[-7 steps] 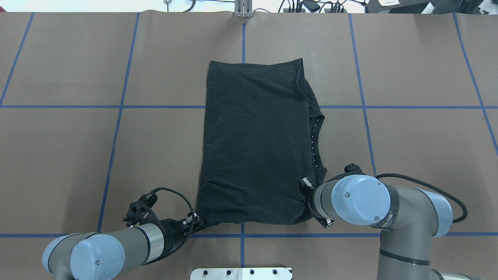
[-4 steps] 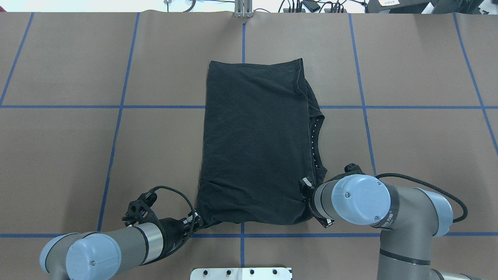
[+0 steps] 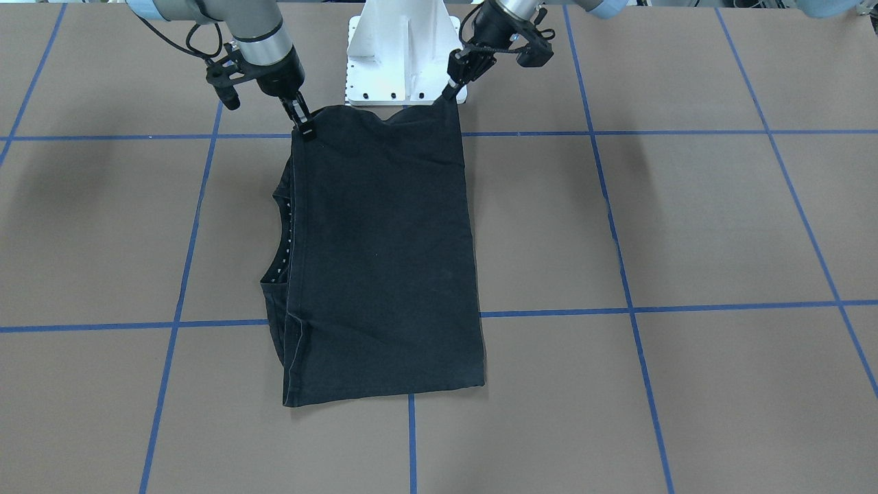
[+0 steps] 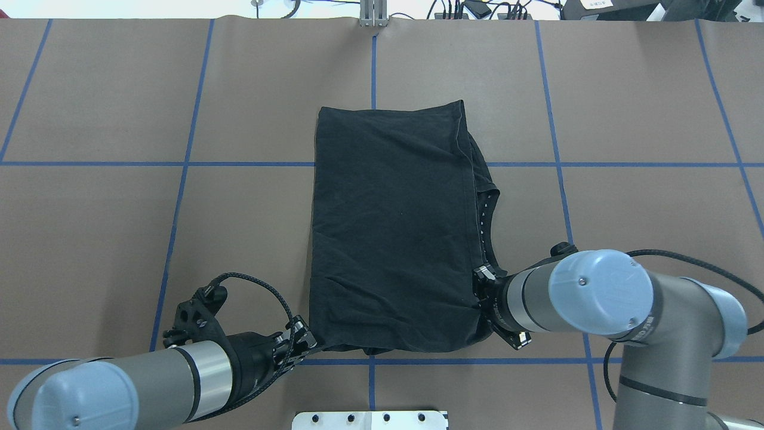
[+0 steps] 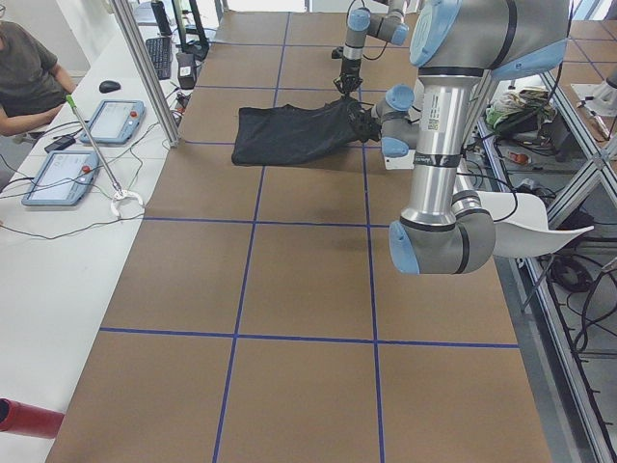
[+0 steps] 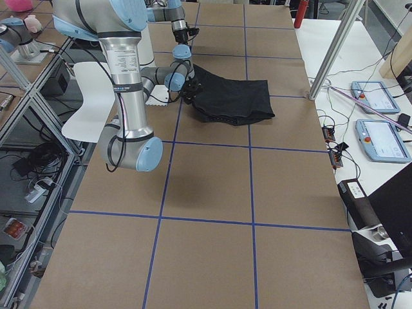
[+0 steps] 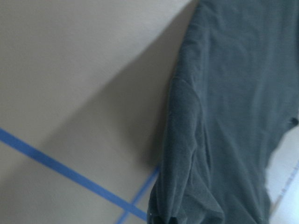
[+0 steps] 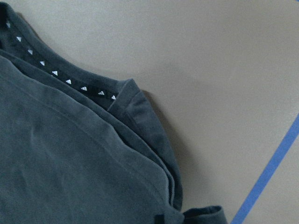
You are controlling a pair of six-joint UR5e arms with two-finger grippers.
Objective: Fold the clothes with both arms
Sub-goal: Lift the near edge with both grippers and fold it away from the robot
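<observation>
The black T-shirt [image 4: 388, 227] lies folded into a tall rectangle at the table's middle, with its collar with white triangles [image 4: 486, 221] showing at the right edge. The logo is hidden. My left gripper [image 4: 307, 340] is shut on the shirt's near left corner. My right gripper [image 4: 480, 292] is shut on the near right corner. In the front-facing view the shirt [image 3: 384, 261] has its near edge lifted off the table between the right gripper [image 3: 305, 127] and the left gripper [image 3: 449, 92]. The wrist views show cloth, table and blue tape, in the left wrist view [image 7: 233, 116] and the right wrist view [image 8: 70, 163].
The white pedestal [image 4: 370, 418] stands at the near edge, just behind the lifted hem [image 3: 405, 55]. Blue tape lines [image 4: 179, 164] grid the brown table. Cables [image 4: 477, 9] lie along the far edge. An operator [image 5: 29, 77] and tablets [image 5: 116, 121] are at the far side.
Both grippers have pulled back toward the robot's base and risen with the shirt's near corners. The near hem has lifted and the shirt's far edge has slid slightly nearer.
</observation>
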